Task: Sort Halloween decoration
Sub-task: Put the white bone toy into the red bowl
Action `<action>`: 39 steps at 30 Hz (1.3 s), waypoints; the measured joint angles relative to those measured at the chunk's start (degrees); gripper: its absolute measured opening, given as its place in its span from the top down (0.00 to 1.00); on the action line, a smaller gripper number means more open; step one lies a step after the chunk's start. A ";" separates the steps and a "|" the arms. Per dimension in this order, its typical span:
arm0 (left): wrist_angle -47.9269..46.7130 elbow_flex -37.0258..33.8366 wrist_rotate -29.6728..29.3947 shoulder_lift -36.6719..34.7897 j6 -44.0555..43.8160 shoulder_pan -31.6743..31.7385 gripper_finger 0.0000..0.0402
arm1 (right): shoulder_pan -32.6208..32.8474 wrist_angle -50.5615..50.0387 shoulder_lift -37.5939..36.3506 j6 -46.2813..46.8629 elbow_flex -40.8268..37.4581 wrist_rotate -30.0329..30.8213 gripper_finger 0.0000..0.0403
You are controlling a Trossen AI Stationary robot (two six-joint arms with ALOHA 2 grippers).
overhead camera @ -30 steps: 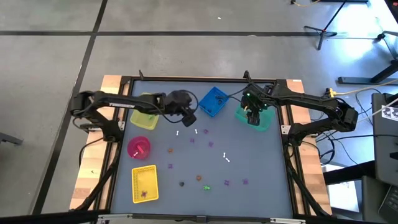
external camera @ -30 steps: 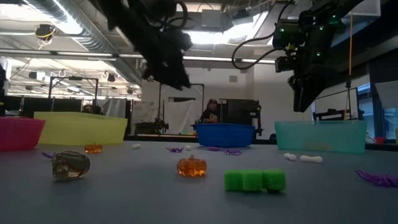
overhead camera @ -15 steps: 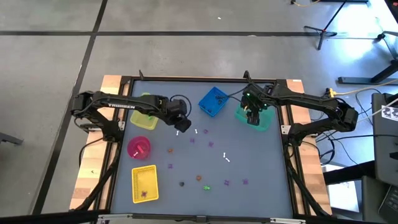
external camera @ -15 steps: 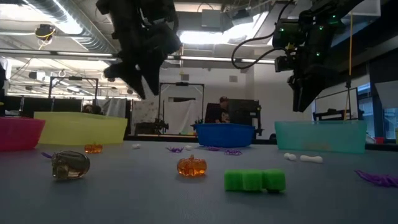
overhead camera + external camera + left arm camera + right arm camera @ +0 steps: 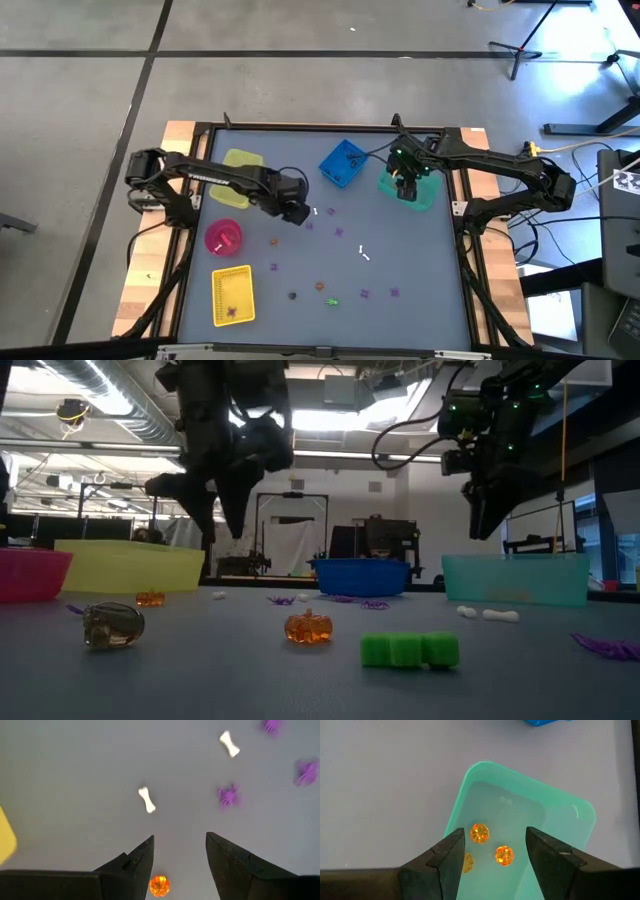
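My left gripper (image 5: 297,212) hung above the middle of the worktop (image 5: 420,270), fingers (image 5: 140,862) spread and holding nothing, over 2 white bones (image 5: 146,800) and a purple spider (image 5: 228,795), with an orange pumpkin (image 5: 159,885) showing between the tips. More trinkets lay scattered toward the near edge, among them a green block (image 5: 410,650). My right gripper (image 5: 405,188) hovered parted and empty over the teal bin (image 5: 560,825) at the far right corner, where 2 orange pumpkins (image 5: 479,833) were visible inside.
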 joint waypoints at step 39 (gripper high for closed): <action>2.03 -0.04 0.06 10.90 -0.84 3.99 0.60 | -0.01 2.08 0.00 2.16 0.00 -0.01 0.48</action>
